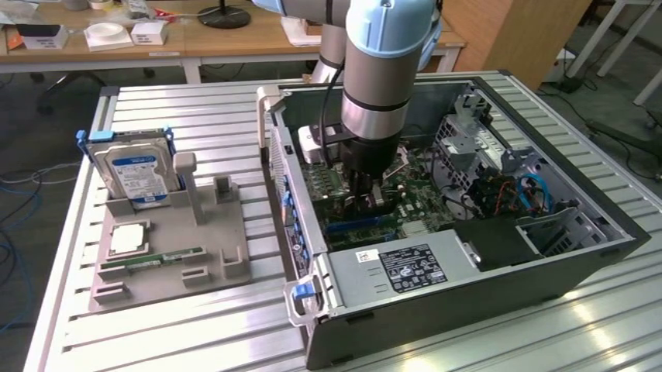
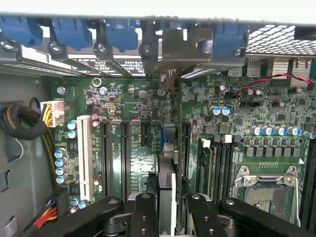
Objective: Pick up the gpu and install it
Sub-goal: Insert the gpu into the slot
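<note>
My gripper (image 1: 362, 188) reaches down inside the open computer case (image 1: 455, 298), just above the green motherboard (image 1: 419, 203). In the wrist view the gripper (image 2: 167, 205) is shut on the gpu (image 2: 168, 158), a thin dark card seen edge-on between the black fingers (image 2: 143, 213). The card runs away from the fingers toward its silver bracket (image 2: 174, 47), which sits at the case's rear slot openings. It stands upright over a blue slot (image 2: 161, 140), between two black slots. Whether its edge is seated in the slot I cannot tell.
A grey fixture tray (image 1: 176, 232) on the slatted table holds a silver hard drive (image 1: 135, 172) with a blue label, a green RAM stick (image 1: 155, 258) and a square chip (image 1: 129, 239). Inside the case are the power supply (image 1: 414, 265), drive cages (image 1: 470, 139) and cable bundles (image 2: 22, 123).
</note>
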{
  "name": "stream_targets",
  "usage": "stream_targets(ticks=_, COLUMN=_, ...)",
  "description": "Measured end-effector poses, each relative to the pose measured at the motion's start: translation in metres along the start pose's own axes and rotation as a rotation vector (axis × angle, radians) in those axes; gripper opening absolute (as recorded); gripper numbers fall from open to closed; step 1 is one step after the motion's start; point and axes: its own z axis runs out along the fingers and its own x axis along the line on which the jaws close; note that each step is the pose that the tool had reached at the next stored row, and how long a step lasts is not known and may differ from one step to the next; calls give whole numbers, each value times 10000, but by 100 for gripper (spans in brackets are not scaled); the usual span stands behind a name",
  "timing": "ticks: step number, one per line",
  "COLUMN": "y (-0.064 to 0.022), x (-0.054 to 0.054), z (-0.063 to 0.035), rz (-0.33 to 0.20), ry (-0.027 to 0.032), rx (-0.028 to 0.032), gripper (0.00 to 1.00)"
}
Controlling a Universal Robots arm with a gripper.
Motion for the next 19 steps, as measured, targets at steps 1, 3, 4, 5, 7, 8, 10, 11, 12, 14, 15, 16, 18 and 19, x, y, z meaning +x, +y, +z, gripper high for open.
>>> stream_targets(ticks=1, y=0, x=0, z=0, rz=0, ry=0, rx=0, gripper=27)
stream_targets(ticks=3, y=-1, x=0, z=0, rz=1, ry=-3, rx=0, gripper=27)
stream_targets(ticks=4, y=-3, x=0, z=0, rz=1, ry=-3, rx=-1, gripper=27)
stream_targets(ticks=5, y=-4, x=0, z=-1, rz=1, ry=-3, rx=-1, gripper=27)
stream_targets(ticks=7, y=-7, x=-1, z=-20, rz=1, ry=-2, rx=-1, gripper=27)
stream_targets(ticks=8, y=-8, x=-1, z=-32, rz=0, ry=-3, rx=0, gripper=27)
stream_targets(ticks=10, y=-9, x=-2, z=-41, rz=1, ry=-4, rx=0, gripper=27)
stream_targets(ticks=11, y=-9, x=-2, z=-41, rz=0, ry=-4, rx=1, gripper=27)
stream_targets(ticks=12, y=-9, x=-2, z=-41, rz=0, ry=-5, rx=1, gripper=27)
stream_targets(ticks=14, y=-9, x=-2, z=-42, rz=0, ry=-4, rx=1, gripper=27)
stream_targets(ticks=15, y=-9, x=-1, z=-42, rz=-3, ry=-5, rx=1, gripper=27)
stream_targets(ticks=16, y=-9, x=-1, z=-42, rz=-10, ry=-5, rx=3, gripper=27)
stream_targets(ticks=18, y=-9, x=-1, z=-42, rz=-29, ry=-6, rx=10, gripper=27)
stream_targets(ticks=19, y=-8, x=-1, z=-42, rz=-37, ry=-6, rx=21, gripper=27)
